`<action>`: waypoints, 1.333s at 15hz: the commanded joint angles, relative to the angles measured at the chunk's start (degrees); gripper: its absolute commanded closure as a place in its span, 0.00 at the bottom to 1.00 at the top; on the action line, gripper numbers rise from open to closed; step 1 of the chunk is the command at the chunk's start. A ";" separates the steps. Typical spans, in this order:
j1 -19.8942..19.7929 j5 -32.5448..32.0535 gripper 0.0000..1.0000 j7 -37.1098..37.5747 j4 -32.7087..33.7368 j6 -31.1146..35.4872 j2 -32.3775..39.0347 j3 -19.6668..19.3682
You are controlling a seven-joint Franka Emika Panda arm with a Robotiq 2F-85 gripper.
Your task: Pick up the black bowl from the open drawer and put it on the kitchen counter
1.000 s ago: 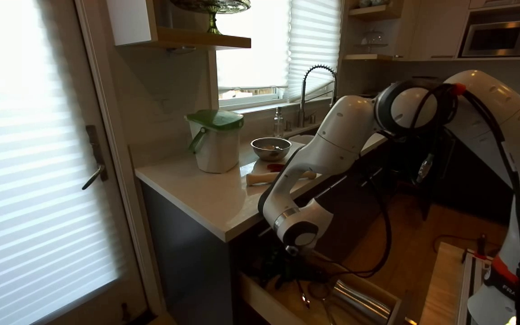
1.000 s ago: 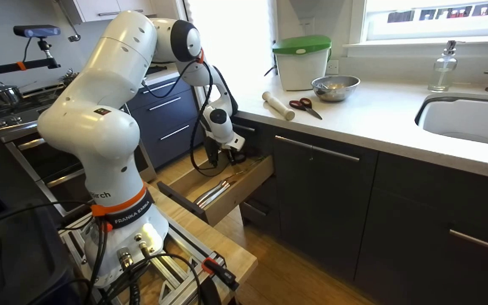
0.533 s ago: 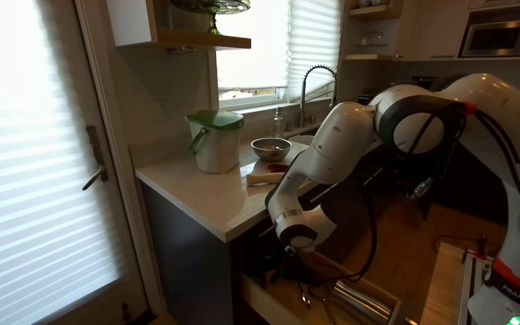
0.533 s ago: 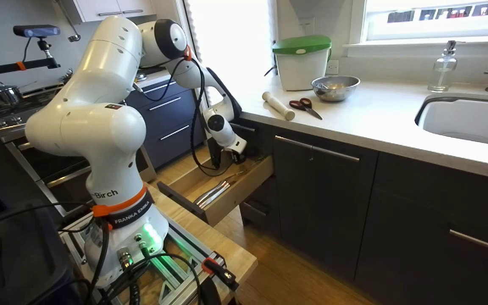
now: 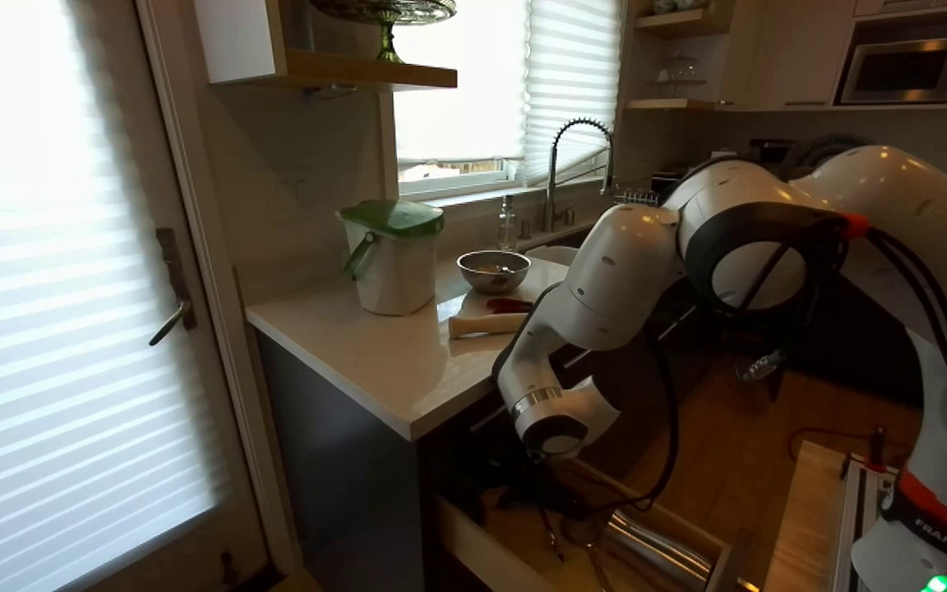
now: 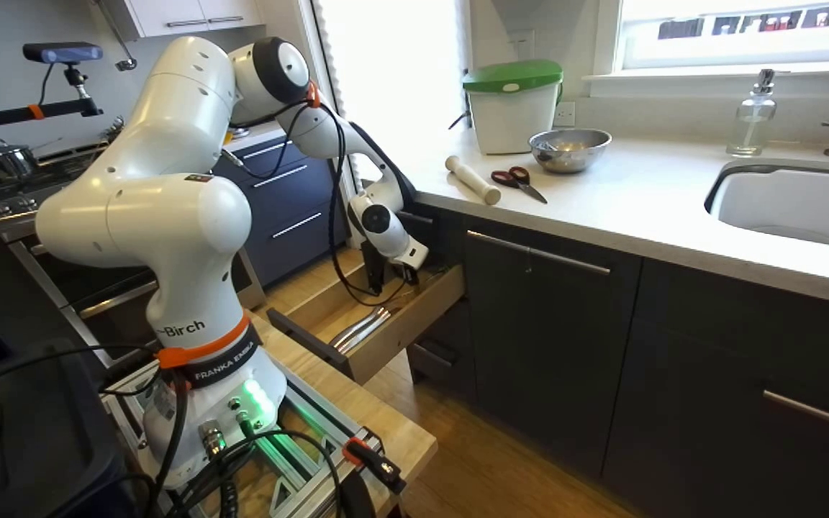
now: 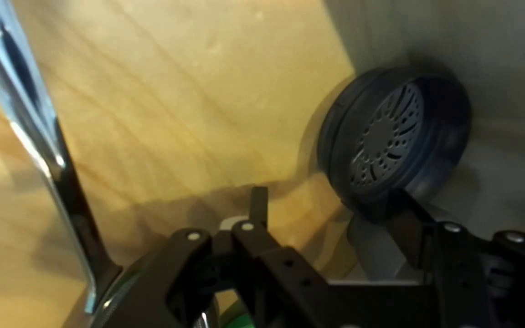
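The black bowl is in the wrist view, a round dark ring with a pale perforated disc inside. It is tilted on the wood floor of the open drawer, beside the grey side wall. My gripper is open, its fingers apart. The right finger overlaps the bowl's lower edge in the picture; contact cannot be told. The drawer shows in both exterior views, with my gripper low inside its back part. I cannot make out the bowl in the exterior views. The kitchen counter stands above the drawer.
A metal utensil lies left in the wrist view. A ribbed metal object lies at the drawer's front. The counter holds a green-lidded bin, metal bowl, wooden roller and scissors. The counter edge overhangs the drawer.
The arm's elbow has lowered and the hand has shifted slightly toward the counter side and down within the drawer. The base light has turned green. Objects on the counter have not moved.
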 commanded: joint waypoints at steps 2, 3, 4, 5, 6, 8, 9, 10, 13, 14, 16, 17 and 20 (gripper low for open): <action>0.19 0.00 0.35 -1.27 0.12 -0.52 2.16 0.79; 0.36 -0.06 0.36 -1.63 0.08 -0.48 2.18 0.89; 0.46 -0.09 0.36 -2.09 0.10 -0.25 2.20 0.98; 0.51 -0.15 0.37 -2.37 0.14 0.01 2.21 1.07; 0.47 -0.32 0.39 -2.61 0.09 0.13 2.12 1.20; 0.54 -0.36 0.60 -3.07 -0.02 0.64 2.02 1.30; 0.57 -0.59 0.73 -3.07 -0.14 0.96 2.03 1.45; 0.61 -0.74 0.80 -3.11 -0.21 1.21 2.02 1.59; 0.84 -0.95 0.98 -3.48 -0.34 1.72 1.36 1.70; 0.99 -0.83 1.00 -3.64 -0.47 1.72 1.12 1.64; 1.38 -0.48 0.97 -3.89 -1.09 2.15 0.63 1.44; 1.46 -0.53 0.98 -3.78 -1.66 2.49 0.21 1.41; 1.53 -1.35 0.97 -3.84 -5.57 1.84 -2.36 1.58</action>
